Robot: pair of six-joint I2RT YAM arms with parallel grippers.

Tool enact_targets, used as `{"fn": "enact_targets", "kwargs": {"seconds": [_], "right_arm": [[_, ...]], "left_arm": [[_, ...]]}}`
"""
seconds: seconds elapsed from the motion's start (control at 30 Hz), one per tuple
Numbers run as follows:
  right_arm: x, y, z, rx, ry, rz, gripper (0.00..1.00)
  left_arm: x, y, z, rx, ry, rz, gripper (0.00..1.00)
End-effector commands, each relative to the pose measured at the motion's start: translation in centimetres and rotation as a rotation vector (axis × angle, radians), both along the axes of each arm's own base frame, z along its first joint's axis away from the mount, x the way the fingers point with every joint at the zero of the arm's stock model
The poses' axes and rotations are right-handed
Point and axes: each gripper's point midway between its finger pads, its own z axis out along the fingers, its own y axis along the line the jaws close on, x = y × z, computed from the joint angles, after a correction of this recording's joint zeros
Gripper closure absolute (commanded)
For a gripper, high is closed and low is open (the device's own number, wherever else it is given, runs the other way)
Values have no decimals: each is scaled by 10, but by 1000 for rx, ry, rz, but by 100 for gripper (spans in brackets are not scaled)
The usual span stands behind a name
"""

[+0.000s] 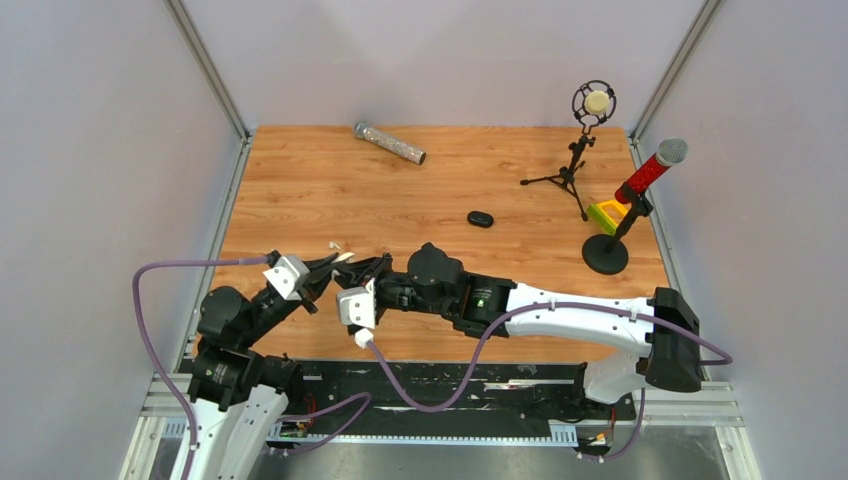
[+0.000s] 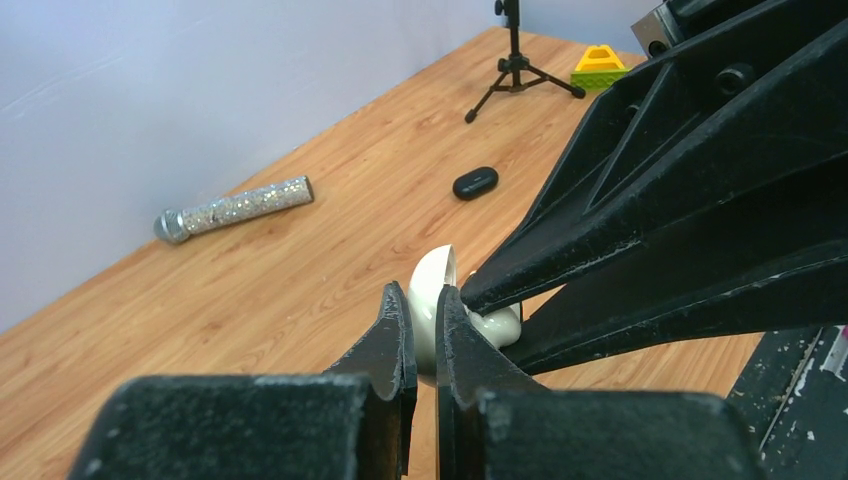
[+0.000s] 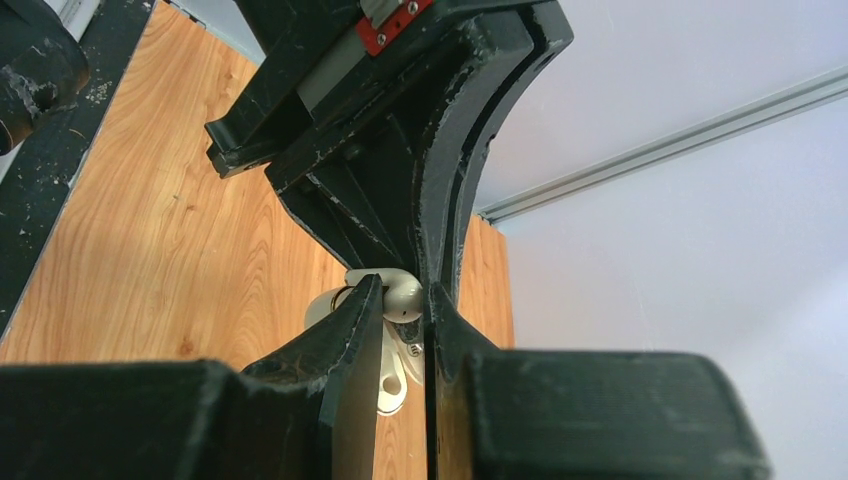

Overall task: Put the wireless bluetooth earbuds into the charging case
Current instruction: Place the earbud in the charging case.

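Just above the near-left part of the bench (image 1: 300,180), the left gripper (image 2: 422,312) has its jaws closed on a cream-white shell (image 2: 432,272), seemingly the open charging case, holding it steady. The right gripper (image 3: 400,302) has its jaws clamped on the whitish earbud (image 3: 398,292), pressed against that shell, apparently for seating. A black roundish piece (image 1: 480,218), probably a small closed case, lies mid-bench, well apart.

Bare tabletop (image 1: 300,190) left and middle, black piece (image 1: 480,218) at centre, silver microphone (image 1: 390,143) along far edge, tripod (image 1: 570,176), red microphone (image 1: 648,172) and block (image 1: 605,214) crowding right, robot arms (image 1: 570,318) filling near edge.
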Motion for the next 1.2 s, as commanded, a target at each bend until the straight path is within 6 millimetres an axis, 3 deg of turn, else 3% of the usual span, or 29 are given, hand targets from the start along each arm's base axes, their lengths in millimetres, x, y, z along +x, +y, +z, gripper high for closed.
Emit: {"fn": "enact_targets", "kwargs": {"seconds": [0.0,0.3,0.9,1.17], "right_arm": [[-3,-8,47,126,-51,-5,100],[13,-9,20,40,-79,-74,100],[24,-5,-4,-17,-94,-95,100],[31,-9,1,3,-126,-134,100]], "left_arm": [[-4,0,18,-9,-37,-9,100],[-6,-1,24,-29,-43,-12,100],[-14,-9,32,-88,-21,-66,100],[-12,-10,31,-89,-6,-68,100]]}}
